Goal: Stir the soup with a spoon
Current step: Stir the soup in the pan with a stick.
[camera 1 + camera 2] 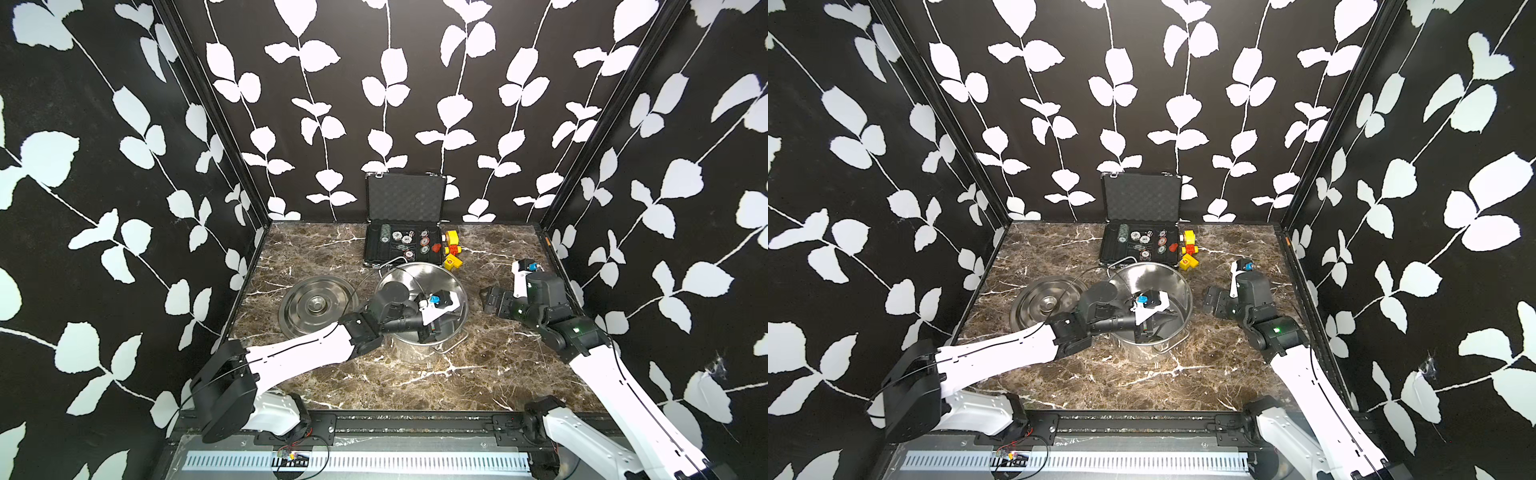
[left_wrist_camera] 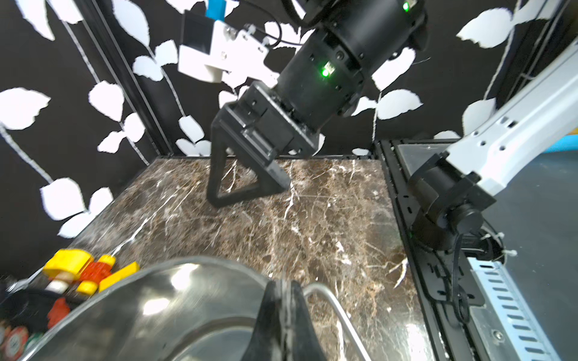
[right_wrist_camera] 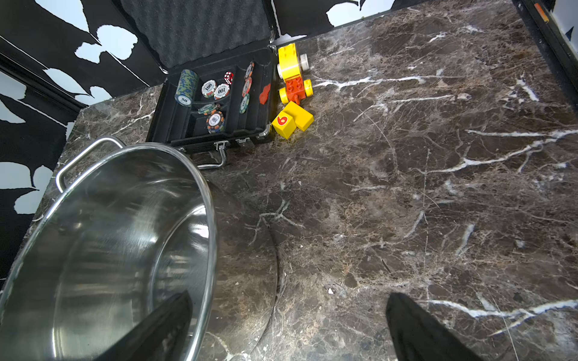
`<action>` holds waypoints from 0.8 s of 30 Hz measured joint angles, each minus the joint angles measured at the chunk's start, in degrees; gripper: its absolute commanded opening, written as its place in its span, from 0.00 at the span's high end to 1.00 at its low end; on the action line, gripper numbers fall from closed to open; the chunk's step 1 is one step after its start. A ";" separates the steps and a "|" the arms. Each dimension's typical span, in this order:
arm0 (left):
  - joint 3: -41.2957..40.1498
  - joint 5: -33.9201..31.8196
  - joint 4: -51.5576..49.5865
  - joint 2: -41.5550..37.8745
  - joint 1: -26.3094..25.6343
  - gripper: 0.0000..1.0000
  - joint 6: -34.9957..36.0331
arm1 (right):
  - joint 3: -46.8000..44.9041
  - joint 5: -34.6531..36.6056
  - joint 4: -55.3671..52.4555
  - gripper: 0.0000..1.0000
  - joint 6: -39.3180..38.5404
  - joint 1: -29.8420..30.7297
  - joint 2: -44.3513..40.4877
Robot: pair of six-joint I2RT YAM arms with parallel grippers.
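Inside the round stainless-steel pot I couldn't pick out the long silver spoon anywhere. The left gripper, set just inside the pot's near rim on a long-stretched arm with the wrist nearly level, had its black fingers pressed together; whether the spoon sat between them I couldn't tell. The right gripper hung low beside the pot, spread wide, holding nothing, elbow folded.

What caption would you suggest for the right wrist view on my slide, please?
Open right gripper beside a steel pot, with a poker-chip case and yellow toy blocks on the marble table.
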 measured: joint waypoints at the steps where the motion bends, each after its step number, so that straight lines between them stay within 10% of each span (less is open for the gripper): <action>1: -0.79 -0.96 0.04 -0.85 0.02 1.00 0.04 | -0.28 -0.20 0.13 0.01 0.22 0.00 0.00; 24: -13.11 -11.87 8.96 -12.72 16.55 1.00 -8.50 | -1.53 -1.09 1.62 0.01 1.09 0.00 0.15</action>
